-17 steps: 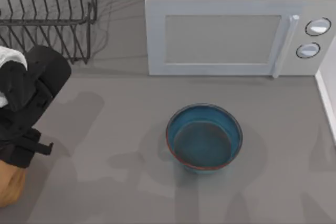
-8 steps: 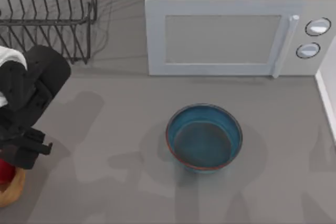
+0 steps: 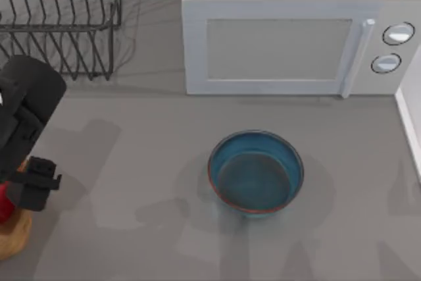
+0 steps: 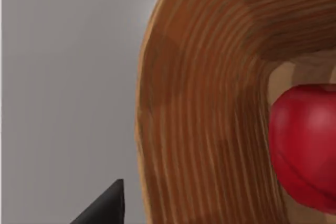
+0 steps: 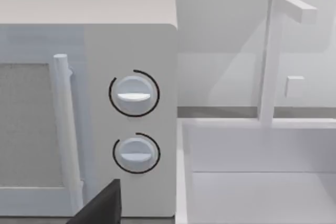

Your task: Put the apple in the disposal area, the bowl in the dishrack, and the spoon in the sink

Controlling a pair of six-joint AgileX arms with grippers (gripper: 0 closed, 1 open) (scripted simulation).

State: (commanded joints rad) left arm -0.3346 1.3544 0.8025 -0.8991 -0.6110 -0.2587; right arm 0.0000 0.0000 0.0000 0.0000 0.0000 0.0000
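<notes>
The left hand hangs at the left edge of the bench, right over the disposal area, the tan-orange bin whose rim peeks out just below and beside it. The apple shows as a red sliver touching the edge of the hand in the top view; in the left wrist view the apple lies inside the bin, against the ribbed wooden wall of the disposal area. Whether the left hand is wide or narrow cannot be told; 1 dark fingertip shows outside the bin's rim, over the grey bench.

The bowl sits upright on the bench well to the right of the left hand, in front of the white microwave. The dishrack stands behind the left hand, in the bench's far left corner.

In the right wrist view, a dark fingertip of the right hand shows; wide or narrow cannot be told. Beyond it stands the microwave with its 2 dials, and just beside it the sink with its white tap.
</notes>
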